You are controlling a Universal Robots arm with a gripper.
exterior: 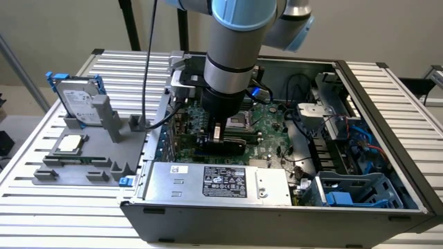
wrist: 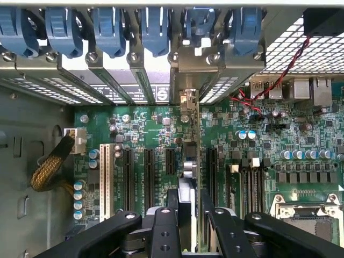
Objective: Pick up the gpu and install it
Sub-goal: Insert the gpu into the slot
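The gpu (wrist: 189,156) stands on its edge inside the open computer case (exterior: 387,104), seen edge-on in the wrist view as a thin card that runs over the green motherboard (wrist: 258,161) between the black slots (wrist: 149,172). Its silver metal bracket (wrist: 188,70) is at the back wall of the case, among the row of blue clips (wrist: 156,32). The gripper (wrist: 185,215) is directly above the card, and its black fingers (wrist: 164,226) are narrow and closed on the top edge of the gpu, one on each side. In the exterior view the gripper (exterior: 220,136) reaches down into the middle of the case from the grey arm (exterior: 235,46); the card itself is mostly hidden there under it. The power supply (exterior: 218,181) with its label lies along the near edge of the case. On the table (exterior: 41,207), at the exterior view's left of the case, a grey holder (exterior: 76,161) carries a hard drive (exterior: 80,101) with a blue frame standing upright, a processor chip (exterior: 69,144), and a memory stick (exterior: 76,160) lying flat.
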